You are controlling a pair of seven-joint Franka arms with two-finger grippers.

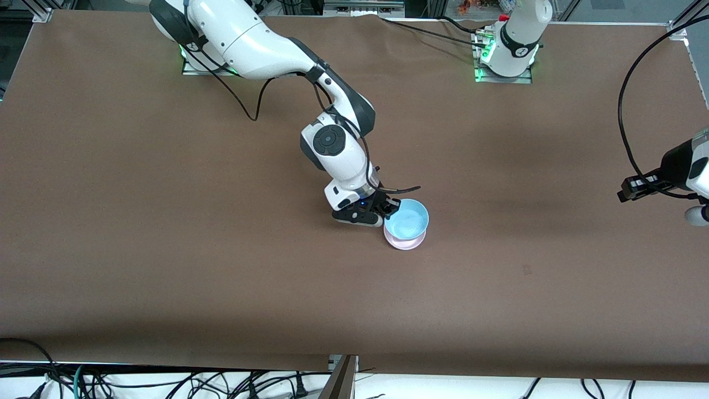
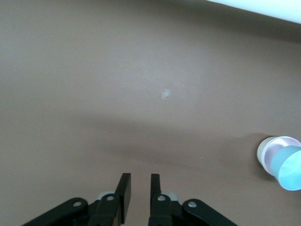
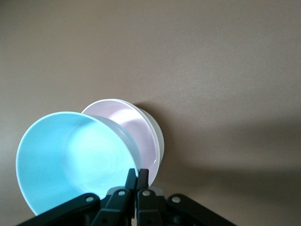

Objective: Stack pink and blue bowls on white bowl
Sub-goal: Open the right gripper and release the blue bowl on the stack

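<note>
My right gripper (image 1: pixel 390 209) (image 3: pixel 139 173) is shut on the rim of the light blue bowl (image 1: pixel 408 218) (image 3: pixel 75 155). It holds the bowl tilted, just over the pale pink bowl (image 1: pixel 406 242) (image 3: pixel 129 117). The pink bowl sits nested in the white bowl (image 3: pixel 159 137), which stands at the table's middle. In the front view the white bowl is hidden under the pink one. I cannot tell whether blue touches pink. My left gripper (image 2: pixel 139 176) waits at the left arm's end of the table, empty, its fingers a narrow gap apart. The stack also shows in the left wrist view (image 2: pixel 277 157).
The brown table (image 1: pixel 166 221) is bare around the stack. A small mark (image 1: pixel 526 270) lies on the table nearer the front camera. A black cable (image 1: pixel 626 111) loops above the table by the left arm (image 1: pixel 687 166).
</note>
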